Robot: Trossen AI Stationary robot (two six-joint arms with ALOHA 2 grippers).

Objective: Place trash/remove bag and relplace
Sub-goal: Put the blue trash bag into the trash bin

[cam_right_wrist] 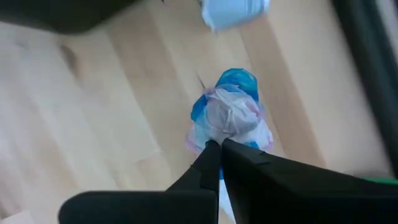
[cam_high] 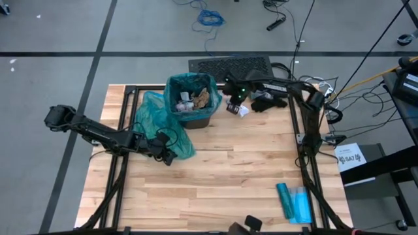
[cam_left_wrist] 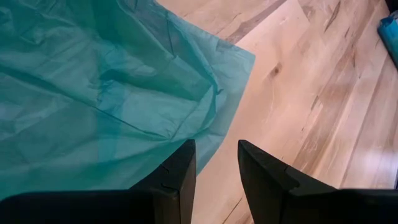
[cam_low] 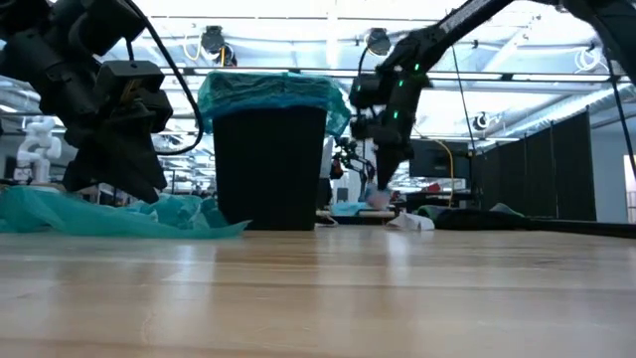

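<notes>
The right claw (cam_right_wrist: 219, 147) is pinching one crumpled wad of white and pale-blue paper (cam_right_wrist: 229, 118), its two fingers pressed together on the wad's near edge. That wad is held up above the wooden bench (cam_high: 228, 176) near the far edge, just beside the bin (cam_high: 191, 99) on its right; it is a roundish lump, so no long axis can be told. A second pale-blue scrap (cam_right_wrist: 235, 12) is sitting a little past it, and a black glove-like cloth (cam_high: 269, 102) is lying near the right arm. One black bin is standing upright, lined with a teal bag, and several brown and white wads (cam_high: 196, 99) are already sitting inside it (too jumbled to count). The left claw (cam_left_wrist: 216, 163) is hanging over the bench beside one loose teal bag (cam_left_wrist: 99, 87), fingers spread with a gap, gripping nothing. One flat blue packet (cam_high: 294, 201) is lying near the front right corner, its long axis running front to back.
</notes>
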